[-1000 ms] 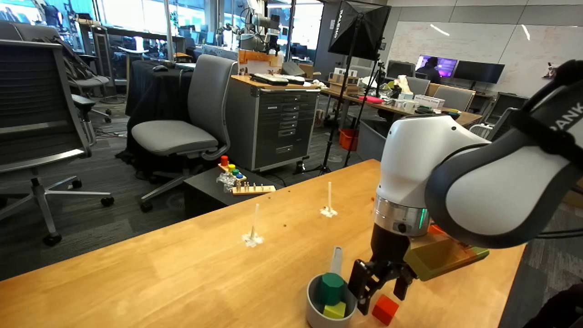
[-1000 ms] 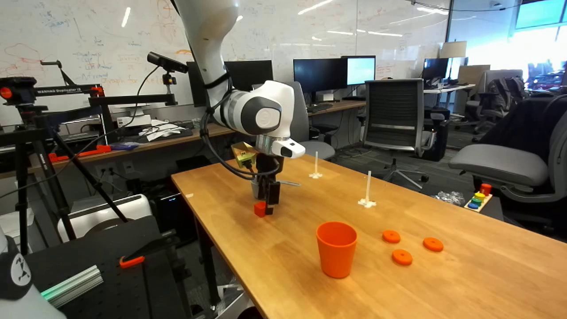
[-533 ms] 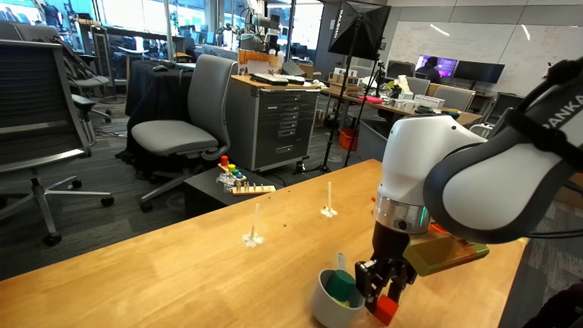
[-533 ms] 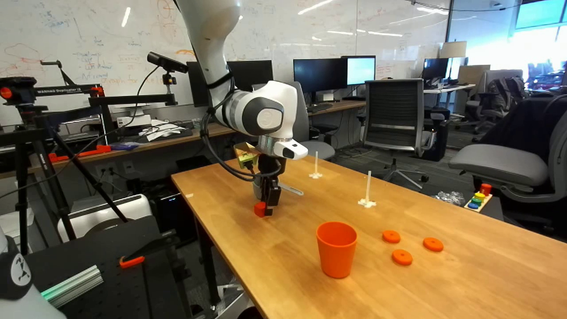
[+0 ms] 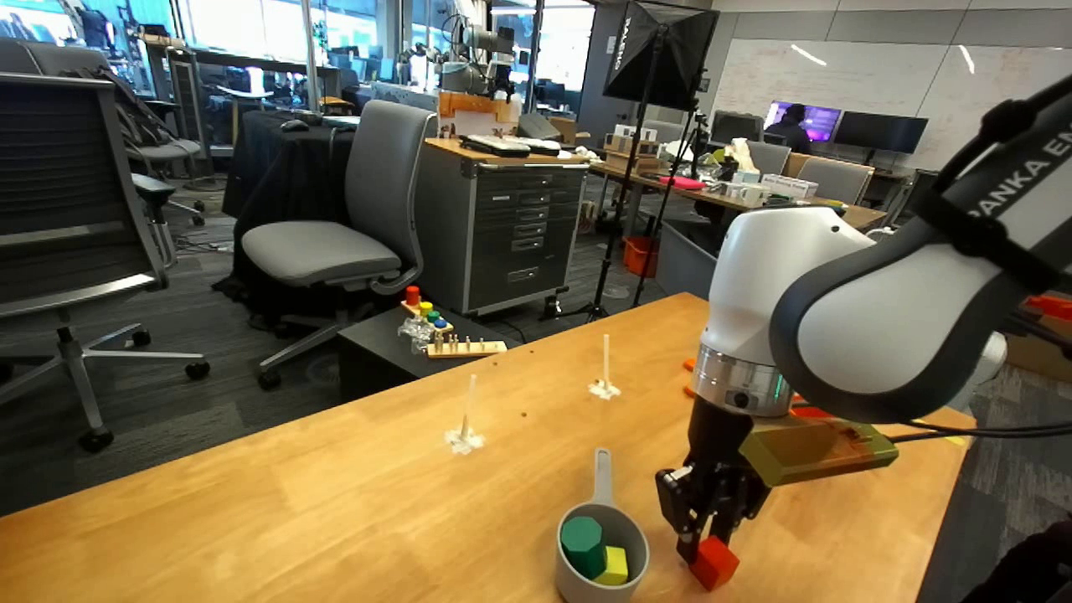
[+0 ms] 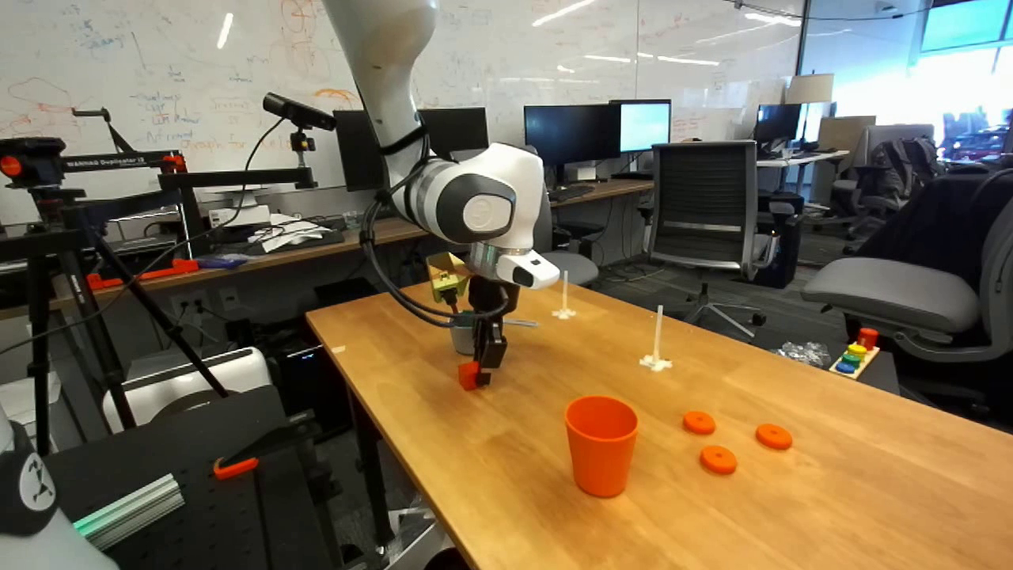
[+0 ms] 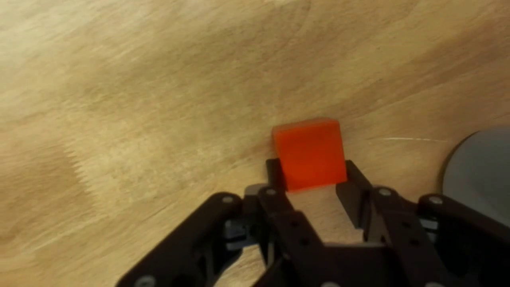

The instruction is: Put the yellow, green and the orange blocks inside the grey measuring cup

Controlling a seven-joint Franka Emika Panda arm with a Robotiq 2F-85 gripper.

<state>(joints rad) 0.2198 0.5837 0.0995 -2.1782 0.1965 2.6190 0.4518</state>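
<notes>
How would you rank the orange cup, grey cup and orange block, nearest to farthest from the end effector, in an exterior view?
In an exterior view:
1. Orange block: at the end effector, between its jaws.
2. Grey cup: behind the end effector, partly hidden.
3. Orange cup: well apart, toward the front right of the picture.

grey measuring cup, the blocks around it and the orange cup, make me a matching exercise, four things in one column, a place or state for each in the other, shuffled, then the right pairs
Column one
1. grey measuring cup
2. green block
3. orange block
4. orange tapered cup

Column two
A. clasped by the gripper
B. stands upright near three orange discs
C. contains two blocks
D. sits inside a cup beside the yellow block

Right pairs: 1-C, 2-D, 3-A, 4-B
</notes>
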